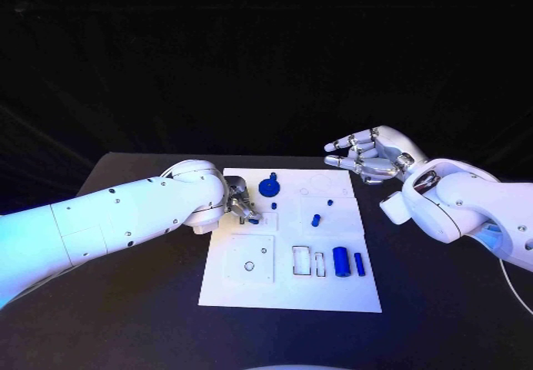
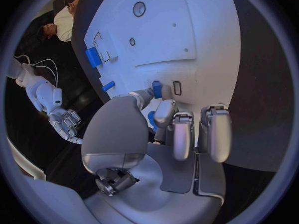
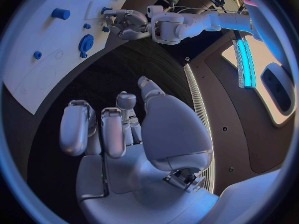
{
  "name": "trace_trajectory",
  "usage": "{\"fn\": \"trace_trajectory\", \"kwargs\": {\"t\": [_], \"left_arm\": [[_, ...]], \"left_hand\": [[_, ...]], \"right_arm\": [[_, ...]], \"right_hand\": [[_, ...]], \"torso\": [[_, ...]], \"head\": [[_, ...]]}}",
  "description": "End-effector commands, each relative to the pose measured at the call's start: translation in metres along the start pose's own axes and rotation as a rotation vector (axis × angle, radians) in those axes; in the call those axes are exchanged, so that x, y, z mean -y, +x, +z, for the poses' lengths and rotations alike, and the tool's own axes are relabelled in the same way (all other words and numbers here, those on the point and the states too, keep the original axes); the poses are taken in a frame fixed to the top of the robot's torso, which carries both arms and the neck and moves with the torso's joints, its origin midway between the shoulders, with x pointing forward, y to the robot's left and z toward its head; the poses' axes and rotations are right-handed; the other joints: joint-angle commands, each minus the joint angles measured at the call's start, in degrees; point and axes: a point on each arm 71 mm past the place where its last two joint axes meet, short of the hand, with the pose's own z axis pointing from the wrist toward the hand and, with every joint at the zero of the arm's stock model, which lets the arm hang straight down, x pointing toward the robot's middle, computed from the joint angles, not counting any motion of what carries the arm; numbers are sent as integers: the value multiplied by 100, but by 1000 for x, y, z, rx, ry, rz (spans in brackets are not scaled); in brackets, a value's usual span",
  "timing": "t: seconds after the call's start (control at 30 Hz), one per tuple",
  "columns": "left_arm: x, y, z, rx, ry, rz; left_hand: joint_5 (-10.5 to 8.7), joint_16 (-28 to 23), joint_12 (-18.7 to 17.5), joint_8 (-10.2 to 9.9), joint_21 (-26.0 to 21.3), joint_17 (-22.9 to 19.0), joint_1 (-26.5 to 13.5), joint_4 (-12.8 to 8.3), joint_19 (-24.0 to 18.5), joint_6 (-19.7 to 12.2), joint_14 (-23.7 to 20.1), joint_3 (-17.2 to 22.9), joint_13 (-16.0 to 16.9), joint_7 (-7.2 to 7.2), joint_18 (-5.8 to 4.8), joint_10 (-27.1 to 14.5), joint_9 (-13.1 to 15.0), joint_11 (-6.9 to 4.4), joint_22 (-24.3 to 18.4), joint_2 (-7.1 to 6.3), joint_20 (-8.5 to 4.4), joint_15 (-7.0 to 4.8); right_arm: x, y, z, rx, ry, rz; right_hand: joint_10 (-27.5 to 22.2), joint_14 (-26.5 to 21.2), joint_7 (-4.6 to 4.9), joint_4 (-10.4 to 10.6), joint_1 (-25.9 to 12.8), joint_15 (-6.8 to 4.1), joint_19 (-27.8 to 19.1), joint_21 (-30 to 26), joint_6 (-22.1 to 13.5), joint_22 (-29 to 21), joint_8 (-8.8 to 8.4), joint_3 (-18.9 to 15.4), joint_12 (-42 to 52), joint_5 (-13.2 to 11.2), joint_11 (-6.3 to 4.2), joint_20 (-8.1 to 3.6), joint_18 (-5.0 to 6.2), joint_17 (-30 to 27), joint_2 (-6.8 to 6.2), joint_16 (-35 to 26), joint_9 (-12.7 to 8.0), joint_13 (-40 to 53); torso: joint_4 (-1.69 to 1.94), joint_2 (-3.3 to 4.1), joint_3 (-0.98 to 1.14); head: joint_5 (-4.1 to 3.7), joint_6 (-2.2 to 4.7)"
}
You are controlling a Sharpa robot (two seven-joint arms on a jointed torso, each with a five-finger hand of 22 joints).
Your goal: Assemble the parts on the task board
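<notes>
The white task board [image 1: 291, 289] lies in the middle of the black table. My left hand [image 1: 240, 206] hangs low over the board's left side and pinches a small blue part [image 2: 151, 118] between thumb and finger. The pinched part [image 2: 157, 88] is by the thumb tip, beside an empty slot [image 2: 177, 88]. A blue gear [image 1: 270, 186] sits near the board's far edge. Two small blue pegs [image 1: 316, 220] are right of the middle. A blue cylinder [image 1: 341, 262] and a blue bar [image 1: 359, 263] lie at the near right. My right hand [image 1: 367, 154] hovers past the board's far right corner, holding nothing, its fingers apart.
Empty outlined recesses [image 1: 252, 260] mark the board's near left. Bare black table [image 1: 145, 308] surrounds the board on all sides. My right forearm [image 1: 467, 208] lies over the table right of the board.
</notes>
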Motion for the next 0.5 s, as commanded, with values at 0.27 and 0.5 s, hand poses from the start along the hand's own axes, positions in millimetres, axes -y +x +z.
{"fn": "trace_trajectory", "kwargs": {"t": [0.27,0.5], "left_arm": [[1,7,2,-66,-20,38],[2,8,5,-77,-28,26]], "left_hand": [[32,14,13,29,16,1509,-39,-948,322,4,601,982,-6,-47,-37,58,-15,1,952,44,35,11],[31,14,39,50,19,1509,-139,-924,326,38,601,1015,17,-58,-38,87,12,-7,960,64,33,9]], "right_arm": [[-1,2,0,-21,-7,1],[-1,2,0,-22,-7,1]], "right_hand": [[-35,286,10,1,-7,29,-42,-19,-29,-3,18,-35,-24,23,-8,2,92,206,41,-23,3,-7],[-36,285,10,6,-13,30,-42,-21,-31,-4,20,-44,-21,17,-7,2,92,203,45,-26,3,-8]], "torso": [[1,-2,8],[-4,-3,9]], "head": [[-2,-16],[-4,-14]]}}
